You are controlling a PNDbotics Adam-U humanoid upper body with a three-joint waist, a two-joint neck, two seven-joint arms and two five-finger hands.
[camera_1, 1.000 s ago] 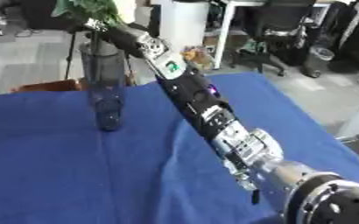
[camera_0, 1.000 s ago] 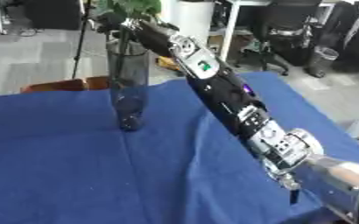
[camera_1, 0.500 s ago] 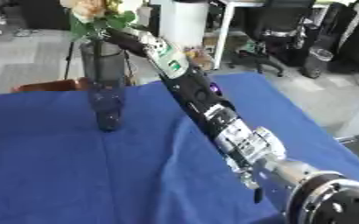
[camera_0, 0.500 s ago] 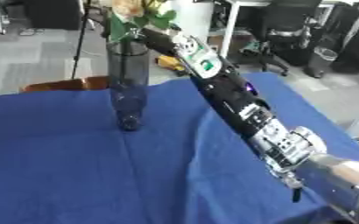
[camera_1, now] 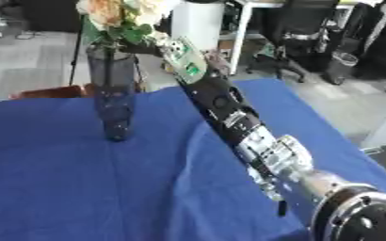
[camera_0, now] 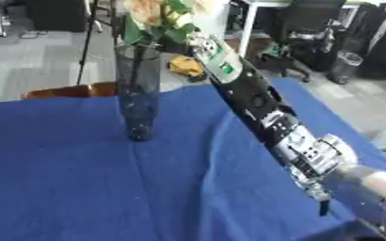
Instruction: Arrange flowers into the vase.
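Note:
A tall dark glass vase (camera_0: 139,94) stands on the blue tablecloth (camera_0: 81,188) at the back left. A bunch of pale peach flowers (camera_1: 106,12) with green leaves sits over its mouth, and stems reach down inside the glass. My right arm stretches from the lower right up to the vase's rim. My right hand (camera_1: 149,48) is at the stems just above the rim, partly hidden by leaves, and is open. My left hand shows in neither view.
A brown wooden piece (camera_0: 64,89) lies just behind the table's far edge. Beyond it on the floor are office chairs (camera_0: 303,33), a thin stand pole (camera_0: 85,42) and a yellow object (camera_0: 184,66). The cloth falls away at the right edge.
The flower bunch has come down into the vase as my open right hand draws back: only leaves showed at the top before, now the blooms sit above the vase's mouth. The vase has not moved.

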